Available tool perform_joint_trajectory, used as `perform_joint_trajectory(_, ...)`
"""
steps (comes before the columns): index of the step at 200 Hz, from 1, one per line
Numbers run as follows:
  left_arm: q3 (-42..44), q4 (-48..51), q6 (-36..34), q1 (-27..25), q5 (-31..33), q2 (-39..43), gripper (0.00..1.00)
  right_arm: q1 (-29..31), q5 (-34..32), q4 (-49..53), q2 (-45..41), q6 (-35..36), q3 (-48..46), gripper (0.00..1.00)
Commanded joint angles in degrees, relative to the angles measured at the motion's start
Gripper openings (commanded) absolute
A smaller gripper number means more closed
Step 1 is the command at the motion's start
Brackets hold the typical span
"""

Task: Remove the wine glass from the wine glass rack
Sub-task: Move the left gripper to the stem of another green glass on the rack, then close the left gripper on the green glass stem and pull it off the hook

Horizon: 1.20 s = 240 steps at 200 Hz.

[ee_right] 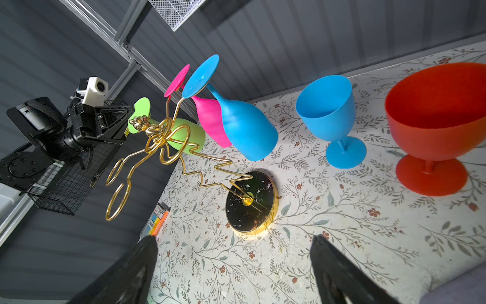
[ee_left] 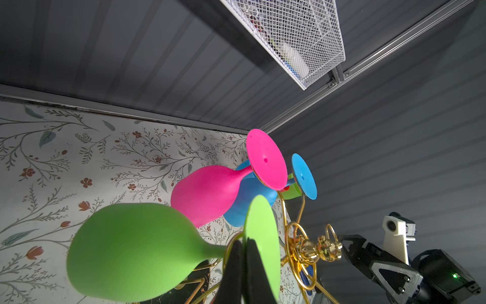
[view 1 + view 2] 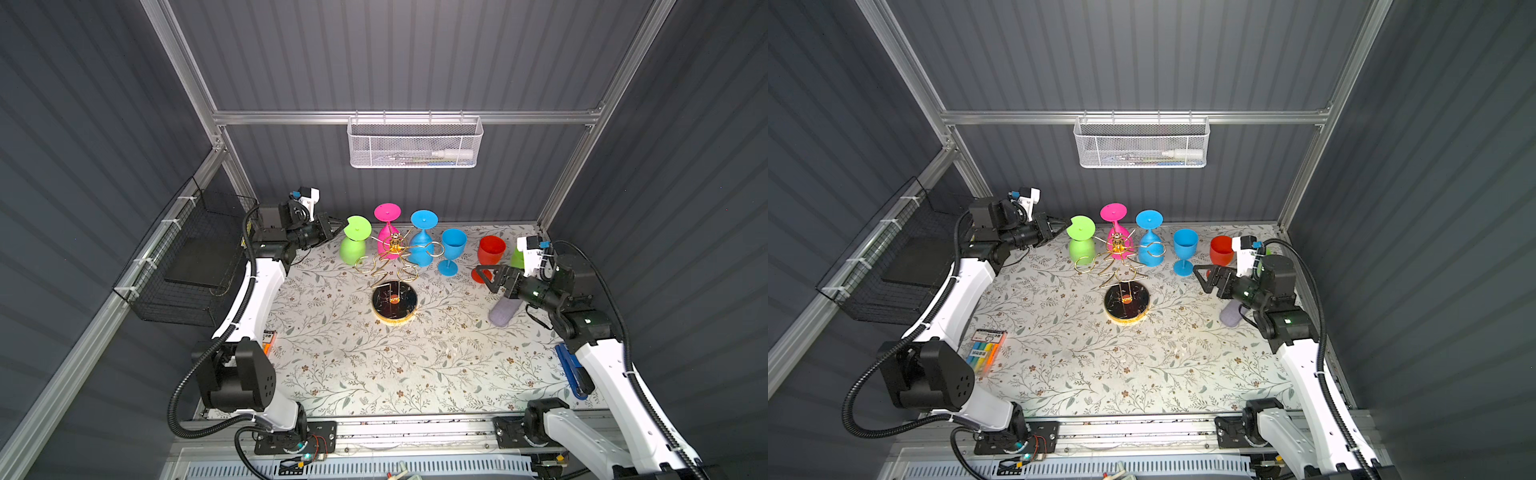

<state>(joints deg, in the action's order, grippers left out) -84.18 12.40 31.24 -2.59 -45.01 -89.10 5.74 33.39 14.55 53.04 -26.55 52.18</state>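
The gold wire wine glass rack (image 3: 393, 248) stands mid-table on a round black base (image 3: 394, 305). Three glasses hang upside down on its far arms: green (image 3: 353, 249), pink (image 3: 386, 232) and blue (image 3: 422, 249). My left gripper (image 3: 338, 227) reaches in from the left and is shut on the rim of the green wine glass's foot (image 2: 263, 223); the black fingers (image 2: 234, 265) press together there. My right gripper (image 3: 488, 278) hangs open to the right of the rack, with nothing between its fingers (image 1: 328, 263).
A blue glass (image 3: 453, 245) and a red glass (image 3: 491, 249) stand upright right of the rack. A lavender object (image 3: 505, 311) lies under the right arm. A marker pack (image 3: 986, 349) lies front left. A black wire basket (image 3: 187, 266) hangs left, a white mesh basket (image 3: 415, 143) on the back wall.
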Motion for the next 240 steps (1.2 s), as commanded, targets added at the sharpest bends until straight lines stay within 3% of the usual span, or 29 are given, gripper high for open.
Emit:
perform_joint_trajectory(1,-0.9,1.2,0.1,-0.2,-1.1,0.8,0.00,0.3,-0.2,-0.8,0.1,0.3,1.6,0.93)
perform_joint_trajectory(67,2.0,-6.6,7.0,-0.2,-6.0,1.7,0.00,0.7,-0.1,-1.1,0.5,0.1,1.8,0.93)
perform_joint_trajectory(240,6.4,-10.4,10.0,-3.7,-5.3,3.3,0.00,1.3,-0.3,-1.1,-0.9,-1.0,1.5,0.93)
